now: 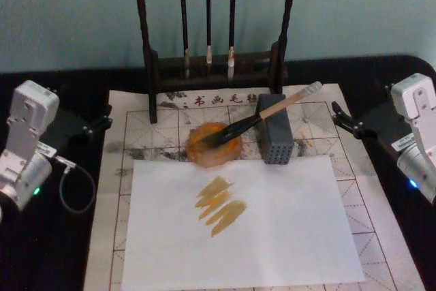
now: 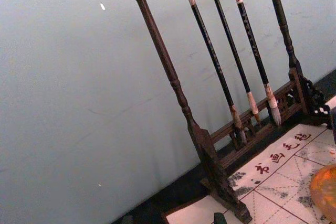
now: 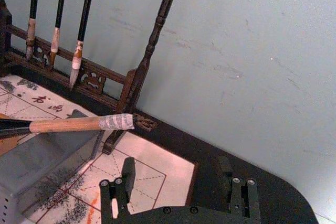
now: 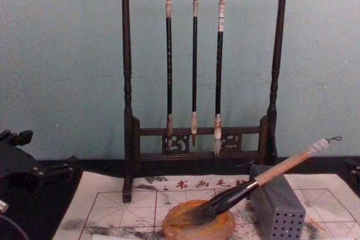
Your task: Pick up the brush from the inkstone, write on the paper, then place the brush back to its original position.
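In the head view I see the brush (image 1: 264,116) lying at a slant. Its bristles are in the inkstone (image 1: 215,146) and its handle is propped across the top of the grey block (image 1: 276,140) just to the right. Both stand on the paper (image 1: 139,127), in front of the rack (image 1: 214,80) with its three thin brushes (image 1: 208,11). A plain white sheet (image 1: 272,236) covers the near part of the paper and carries a few orange-brown strokes (image 1: 219,206) near the inkstone. The left pincer (image 1: 107,117) sits over the black counter (image 1: 68,250) at the paper's left edge and the right pincer (image 1: 338,115) at its right edge. Both are well apart from the brush.

My left wrist view looks at the rack, the paper's red characters and a slice of the inkstone (image 2: 325,192). Two dark tips of the left pincer poke in, apart, with nothing between them.

In the right wrist view the right pincer (image 3: 176,174) is spread and empty over the paper's corner. Beyond it the brush's wrapped end (image 3: 116,122) juts past the block (image 3: 42,156).

From the chest view the brush (image 4: 253,184) leans from the inkstone (image 4: 199,227) up over the block (image 4: 278,209). The left pincer (image 4: 49,149) is at the left edge, spread.
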Motion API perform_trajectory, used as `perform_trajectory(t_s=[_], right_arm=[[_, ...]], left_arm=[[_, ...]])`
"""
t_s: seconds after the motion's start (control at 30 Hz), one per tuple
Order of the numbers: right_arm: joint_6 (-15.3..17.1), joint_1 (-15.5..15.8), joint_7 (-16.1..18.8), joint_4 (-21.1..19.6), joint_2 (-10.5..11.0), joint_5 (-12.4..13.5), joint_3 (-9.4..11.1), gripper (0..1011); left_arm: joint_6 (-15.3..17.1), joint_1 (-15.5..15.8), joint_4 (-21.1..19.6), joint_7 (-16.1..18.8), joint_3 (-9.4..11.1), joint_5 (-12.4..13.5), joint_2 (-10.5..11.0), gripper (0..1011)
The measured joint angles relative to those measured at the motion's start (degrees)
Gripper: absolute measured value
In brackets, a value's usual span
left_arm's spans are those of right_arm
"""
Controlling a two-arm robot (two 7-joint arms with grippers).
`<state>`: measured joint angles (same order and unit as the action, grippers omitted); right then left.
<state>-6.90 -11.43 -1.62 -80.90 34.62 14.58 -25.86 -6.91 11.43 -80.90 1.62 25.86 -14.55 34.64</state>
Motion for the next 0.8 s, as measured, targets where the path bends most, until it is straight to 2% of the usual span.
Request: perform_trajectory(t_s=[0.8], right_arm=[[0.00, 0.00, 0.00, 0.00, 0.03, -0.03, 0.00, 1000]], left_arm=[[0.00, 0.00, 0.00, 0.00, 0.00, 0.00, 0.00, 1001]])
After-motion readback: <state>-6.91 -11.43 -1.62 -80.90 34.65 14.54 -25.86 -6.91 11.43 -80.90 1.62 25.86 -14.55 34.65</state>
